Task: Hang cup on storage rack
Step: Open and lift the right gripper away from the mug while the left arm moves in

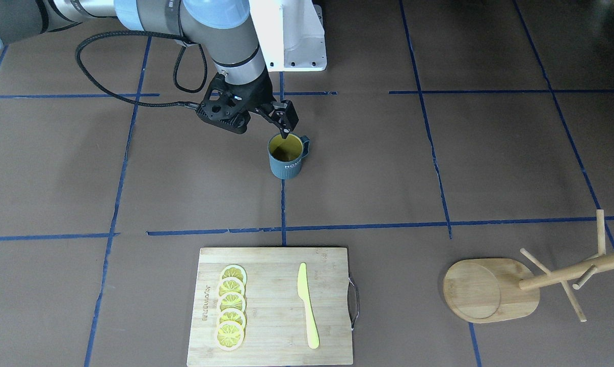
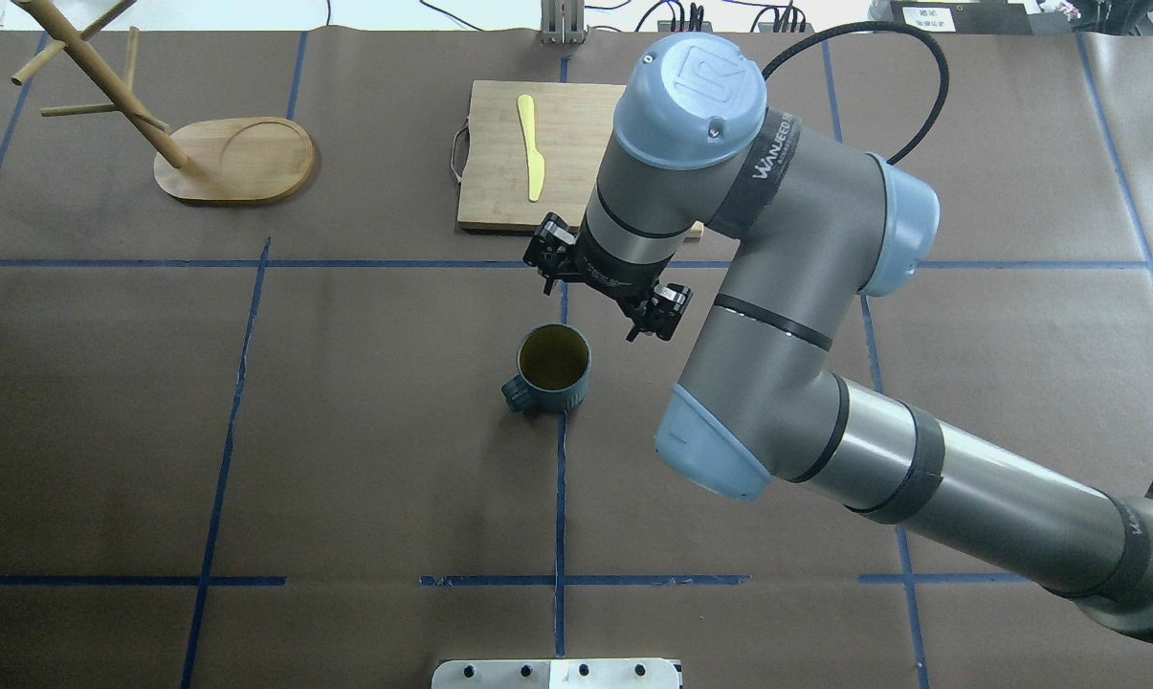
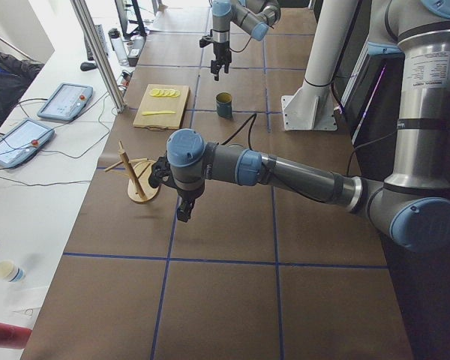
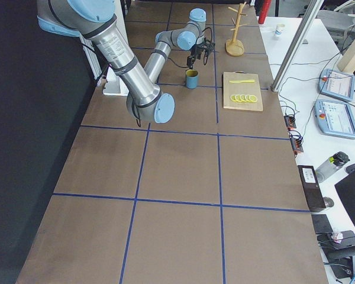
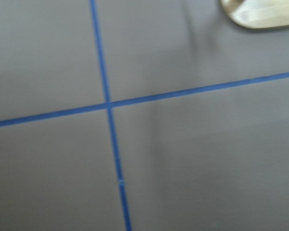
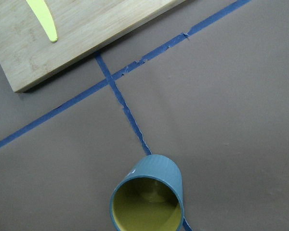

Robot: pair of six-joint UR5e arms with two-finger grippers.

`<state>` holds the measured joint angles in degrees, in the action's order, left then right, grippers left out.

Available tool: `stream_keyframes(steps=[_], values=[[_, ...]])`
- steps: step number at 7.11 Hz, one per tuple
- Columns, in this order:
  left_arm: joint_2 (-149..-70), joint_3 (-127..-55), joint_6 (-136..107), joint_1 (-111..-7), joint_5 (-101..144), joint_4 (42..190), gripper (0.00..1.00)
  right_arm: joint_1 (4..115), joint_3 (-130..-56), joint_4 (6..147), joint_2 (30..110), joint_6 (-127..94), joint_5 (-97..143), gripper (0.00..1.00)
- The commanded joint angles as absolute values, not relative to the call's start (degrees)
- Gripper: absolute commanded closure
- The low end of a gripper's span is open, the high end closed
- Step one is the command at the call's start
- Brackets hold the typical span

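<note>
Cup (image 1: 288,157) upright at table centre; white "HOME" readable only in front view, yellow inside plain overhead. Right gripper (image 2: 587,312) well above cup rim, jaws spread, empty. Storage rack (image 1: 490,290) lower right of front view, well apart from cup. Left gripper (image 3: 183,211) seen only in side view: jaws spread. Lemon slices (image 1: 231,307) on cutting board (image 1: 276,275) hidden overhead by arm.

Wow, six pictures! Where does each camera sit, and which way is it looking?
Front-facing: across the table, facing the robot; right arm, right hand over the cup.
Overhead: behind the robot, looking forward and down; right arm.
Exterior left: table's left end; left arm near, by the storage rack.
Exterior right: table's right end; right arm near.
Left wrist: down on taped table; no body.
Right wrist: down on cup; no body.
Front-facing and overhead share the cutting board.
</note>
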<state>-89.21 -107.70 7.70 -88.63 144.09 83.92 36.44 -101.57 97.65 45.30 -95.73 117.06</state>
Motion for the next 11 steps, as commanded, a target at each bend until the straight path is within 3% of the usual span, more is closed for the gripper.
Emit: stream_keyframes(steps=[1,5,9,11], values=[[-90.4,-110.3,1.3,-81.0,147.6,84.0,0.00,40.7,-104.6,97.6,48.3,-92.8,119.4,0.00],[-92.9,-112.2,-6.1,-66.2,136.3,103.8,0.00,45.8,-107.3,97.6,54.6,-83.3,121.8,0.00],[-106.4,-111.3,-21.7,-43.6,120.6,107.7,0.00,51.7,-107.2,97.6,60.5,-68.8,123.0,0.00],[-107.5,-104.7,-22.8,-40.0,117.8,121.7,0.00,53.8,-107.4,97.2,63.4,-60.2,123.0,0.00]])
